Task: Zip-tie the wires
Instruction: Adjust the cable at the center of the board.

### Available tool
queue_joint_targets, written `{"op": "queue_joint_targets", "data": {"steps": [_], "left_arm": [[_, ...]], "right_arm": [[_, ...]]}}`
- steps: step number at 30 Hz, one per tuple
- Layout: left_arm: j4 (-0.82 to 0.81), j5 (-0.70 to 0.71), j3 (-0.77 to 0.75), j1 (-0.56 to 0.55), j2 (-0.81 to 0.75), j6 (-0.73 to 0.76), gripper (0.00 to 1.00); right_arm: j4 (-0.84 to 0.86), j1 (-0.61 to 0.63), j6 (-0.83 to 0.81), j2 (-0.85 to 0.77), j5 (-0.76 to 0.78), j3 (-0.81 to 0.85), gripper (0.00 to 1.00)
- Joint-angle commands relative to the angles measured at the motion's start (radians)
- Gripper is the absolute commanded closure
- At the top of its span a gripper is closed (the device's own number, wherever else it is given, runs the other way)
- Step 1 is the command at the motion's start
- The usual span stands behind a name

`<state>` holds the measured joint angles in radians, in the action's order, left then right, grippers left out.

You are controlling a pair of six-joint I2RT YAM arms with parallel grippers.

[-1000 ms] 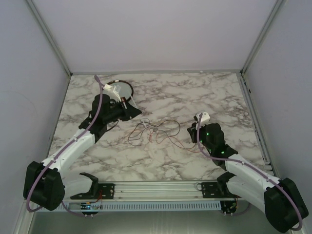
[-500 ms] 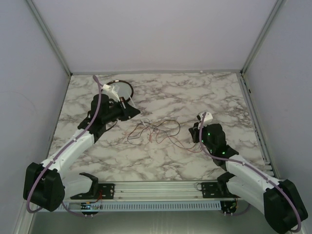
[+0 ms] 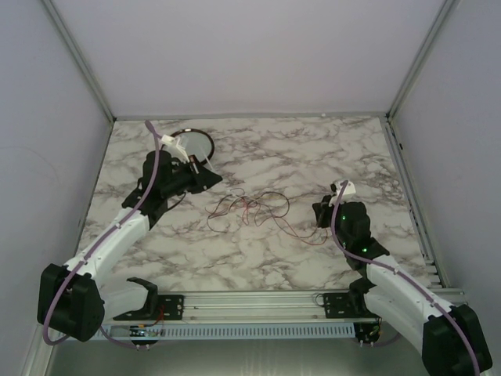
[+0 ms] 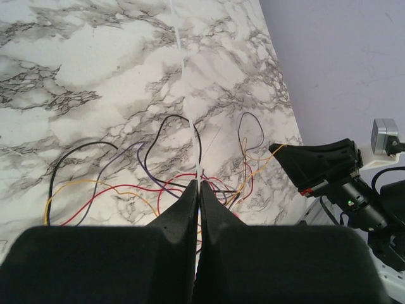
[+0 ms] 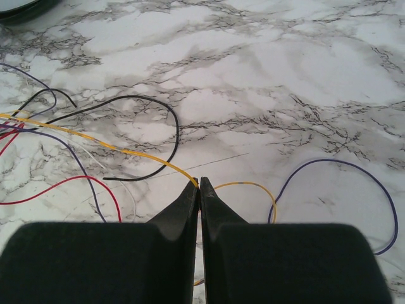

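**Right arm has drawn back, drawing a strand along**

Top view: the wires point(image 3: 250, 210) lie mid-table point(image 3: 313, 157). A second ago they were about as loosely spread. Now they reach further toward 3 o'clock, following the right gripper point(image 3: 321, 215), which has backed off that way. The left gripper point(image 3: 218, 178) sits at 10 o'clock of the tangle and has stayed beside the dark-rimmed dish point(image 3: 205, 141) at 11 o'clock.

Left wrist view: the left gripper point(image 4: 198, 185) is clenched, its fingertips pinching the near end of a thin white strip point(image 4: 186, 82) that runs off toward 12 o'clock. Black, red, purple and yellow loops of the wires point(image 4: 88, 144) spread just beyond the tips. The right gripper point(image 4: 278, 151) is at 3 o'clock, with a yellow strand meeting its tip.

Right wrist view: the right gripper point(image 5: 199, 185) is clamped on the yellow strand point(image 5: 126, 152). The strand comes in from 9 o'clock and curls out again toward 3 o'clock. The dish point(image 5: 19, 6) shows at 11 o'clock.
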<state>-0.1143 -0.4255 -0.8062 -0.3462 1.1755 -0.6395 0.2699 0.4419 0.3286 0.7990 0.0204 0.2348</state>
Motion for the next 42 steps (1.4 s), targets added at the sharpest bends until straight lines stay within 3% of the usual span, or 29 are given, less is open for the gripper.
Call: {"op": "queue_joint_targets", "data": {"steps": [1,16,20,24,27,29,31,38,42], "left_arm": [[0.029,0.006,-0.057,0.016,-0.024,0.021,1.0],[0.077,-0.028,-0.156,0.029,-0.002,0.074,1.0],[0.072,-0.038,-0.152,0.029,0.007,0.075,1.0],[0.088,-0.051,-0.165,0.028,0.018,0.094,1.0],[0.105,-0.067,-0.175,0.029,0.022,0.112,1.0],[0.11,-0.079,-0.176,0.028,0.023,0.121,1.0],[0.115,-0.087,-0.175,0.028,0.023,0.129,1.0],[0.124,-0.122,-0.167,0.029,0.022,0.151,1.0],[0.122,-0.15,-0.166,0.028,0.026,0.156,1.0]], "right_arm": [[-0.007,-0.023,0.026,-0.005,0.014,0.002,1.0],[0.093,-0.029,-0.019,0.119,-0.181,0.037,1.0],[0.103,-0.029,-0.069,0.155,-0.215,0.098,0.65],[0.219,-0.028,-0.16,0.155,-0.274,0.144,0.48],[0.497,-0.015,-0.193,0.173,-0.415,0.104,0.35],[0.653,0.021,-0.25,0.225,-0.518,0.1,0.28],[0.673,0.069,-0.341,0.298,-0.568,0.15,0.24],[0.523,0.243,-0.655,0.558,-0.654,0.397,0.19],[0.455,0.306,-0.748,0.663,-0.661,0.5,0.18]]}}
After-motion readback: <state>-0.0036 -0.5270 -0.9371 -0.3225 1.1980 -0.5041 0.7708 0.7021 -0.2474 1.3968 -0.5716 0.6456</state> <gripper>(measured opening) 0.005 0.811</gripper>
